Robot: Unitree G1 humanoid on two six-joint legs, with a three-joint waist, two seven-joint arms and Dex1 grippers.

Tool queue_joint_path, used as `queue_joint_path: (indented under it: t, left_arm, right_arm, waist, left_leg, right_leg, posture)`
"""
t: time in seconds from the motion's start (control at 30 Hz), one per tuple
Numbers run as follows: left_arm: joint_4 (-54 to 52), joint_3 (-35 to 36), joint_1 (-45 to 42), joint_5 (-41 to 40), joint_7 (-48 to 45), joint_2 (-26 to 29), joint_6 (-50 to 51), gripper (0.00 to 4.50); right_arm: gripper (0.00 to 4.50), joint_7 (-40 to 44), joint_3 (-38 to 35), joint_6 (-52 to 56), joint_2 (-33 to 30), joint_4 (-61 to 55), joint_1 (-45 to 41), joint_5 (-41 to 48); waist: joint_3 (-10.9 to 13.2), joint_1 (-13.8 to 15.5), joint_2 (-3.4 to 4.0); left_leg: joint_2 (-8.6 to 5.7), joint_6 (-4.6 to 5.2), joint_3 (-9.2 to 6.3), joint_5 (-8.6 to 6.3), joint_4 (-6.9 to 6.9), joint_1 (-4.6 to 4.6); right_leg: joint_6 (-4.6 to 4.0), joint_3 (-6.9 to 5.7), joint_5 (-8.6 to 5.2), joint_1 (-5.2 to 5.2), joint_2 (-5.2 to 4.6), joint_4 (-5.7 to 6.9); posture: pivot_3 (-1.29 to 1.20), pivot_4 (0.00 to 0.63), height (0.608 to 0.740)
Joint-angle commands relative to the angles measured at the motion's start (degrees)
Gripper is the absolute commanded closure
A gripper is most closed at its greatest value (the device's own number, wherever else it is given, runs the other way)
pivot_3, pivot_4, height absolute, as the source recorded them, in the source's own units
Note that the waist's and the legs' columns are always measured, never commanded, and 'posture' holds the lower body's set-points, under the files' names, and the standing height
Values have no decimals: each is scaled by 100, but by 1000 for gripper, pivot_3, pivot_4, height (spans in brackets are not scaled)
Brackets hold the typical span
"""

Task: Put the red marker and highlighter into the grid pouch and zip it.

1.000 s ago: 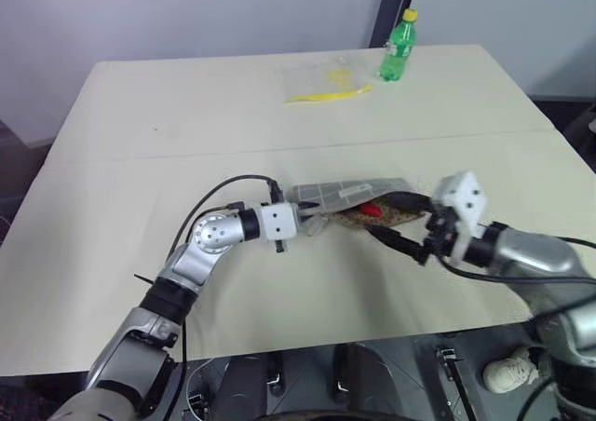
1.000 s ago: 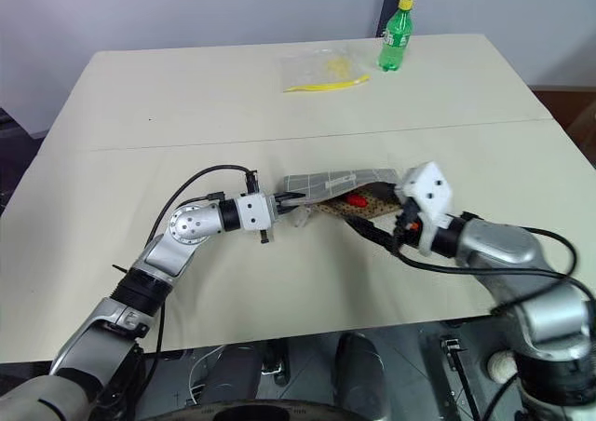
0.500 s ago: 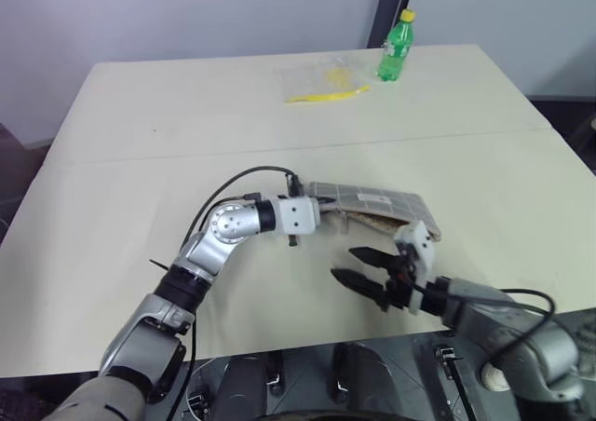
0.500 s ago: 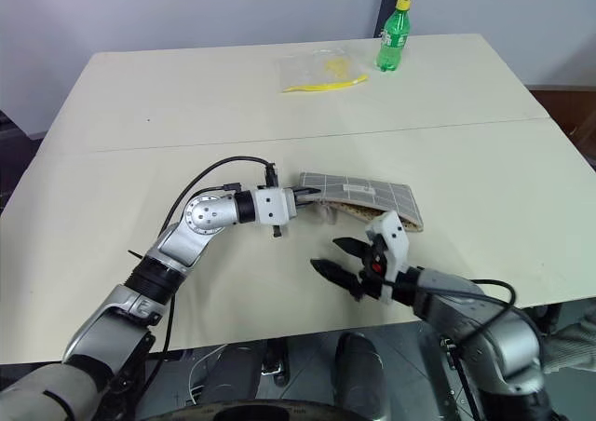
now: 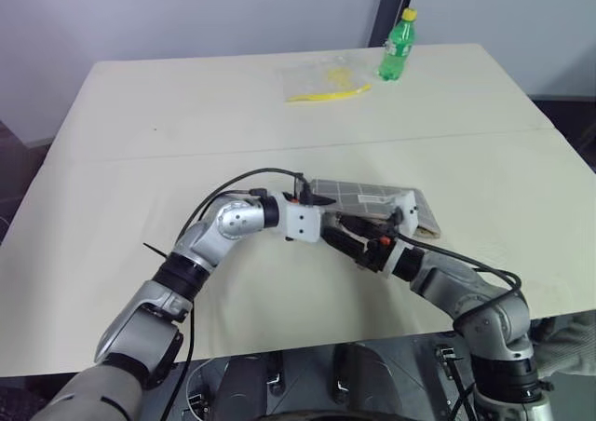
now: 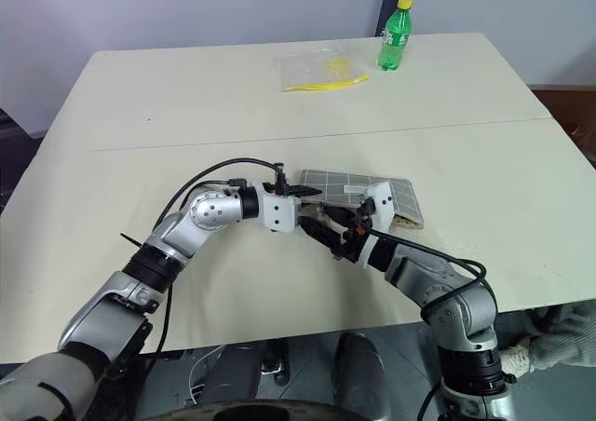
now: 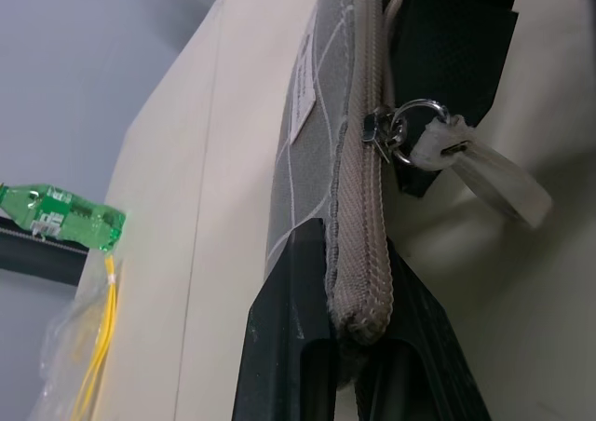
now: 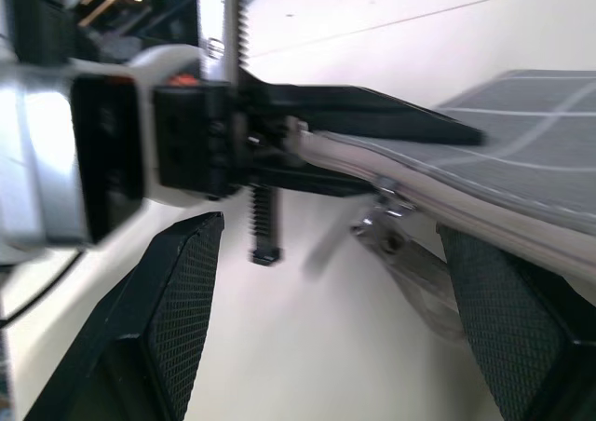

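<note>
The grid pouch (image 5: 374, 200) lies flat on the table near its middle. My left gripper (image 7: 358, 253) is shut on the pouch's left end, pinching the zip seam. The zip pull (image 7: 424, 143), a metal ring with a clear tab, hangs just past that grip. My right gripper (image 8: 326, 244) is open and points toward my left gripper, with the zip pull (image 8: 391, 239) between its two fingers, untouched. In the head views my right gripper (image 6: 328, 235) sits right beside my left gripper (image 6: 303, 197). The red marker and the highlighter are hidden.
A green bottle (image 5: 398, 45) stands at the table's far edge. A clear plastic bag with yellow contents (image 5: 326, 78) lies next to it. The table (image 5: 186, 123) spreads wide to the left and behind the pouch.
My right gripper left the pouch's right end, dropped toward the front edge, then swung left up to the zip pull. The pouch mouth, earlier gaping with red showing inside, now lies flat.
</note>
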Motion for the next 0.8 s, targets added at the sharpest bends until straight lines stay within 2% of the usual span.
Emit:
queue_joint_path:
  t: [0.03, 0.2, 0.23, 0.4, 0.57, 0.8]
  left_arm:
    - [-118, -6, -48, -23, 82, -37, -81, 4500]
    - [-163, 9, 2, -26, 95, -33, -51, 4500]
    - [-167, 18, 11, -30, 102, -29, -37, 4500]
    - [-171, 69, 53, -35, 125, 41, -29, 4500]
    - [12, 292, 116, -144, 189, 341, -22, 4500]
    - [330, 519, 86, -364, 235, 520, -77, 4500]
  right_arm:
    - [1517, -58, 122, -95, 102, -13, -191, -41]
    - [4172, -111, 129, -44, 138, 18, -239, -25]
    - [4440, -105, 117, -43, 114, 23, -221, -34]
    - [4440, 70, -37, -70, -280, -17, -15, -107]
    - [4440, 691, -998, -211, -1520, 182, 545, -175]
    - [4440, 1395, -1867, -860, -2504, 800, 1348, -658]
  waist:
    - [0, -5, 0]
    - [0, 2, 0]
    - [0, 1, 0]
    - [0, 2, 0]
    - [0, 6, 0]
    - [0, 5, -1]
  left_leg:
    - [0, 0, 0, 0, 0, -1]
    - [0, 0, 0, 1, 0, -1]
    - [-1, 1, 0, 1, 0, -2]
    - [-1, 0, 0, 0, 0, -2]
    - [-3, 1, 0, 0, 0, -2]
    - [0, 1, 1, 0, 0, 3]
  right_leg:
    - [0, 0, 0, 0, 0, 0]
    - [1, 0, 1, 0, 0, 1]
    - [1, 0, 1, 0, 0, 1]
    - [1, 0, 0, 0, -1, 1]
    - [0, 0, 0, 1, -2, -1]
    - [1, 0, 0, 5, 0, 0]
  posture:
    - [0, 150, 740]
    - [0, 150, 740]
    - [0, 150, 740]
    - [0, 150, 740]
    - [0, 150, 740]
    - [0, 150, 740]
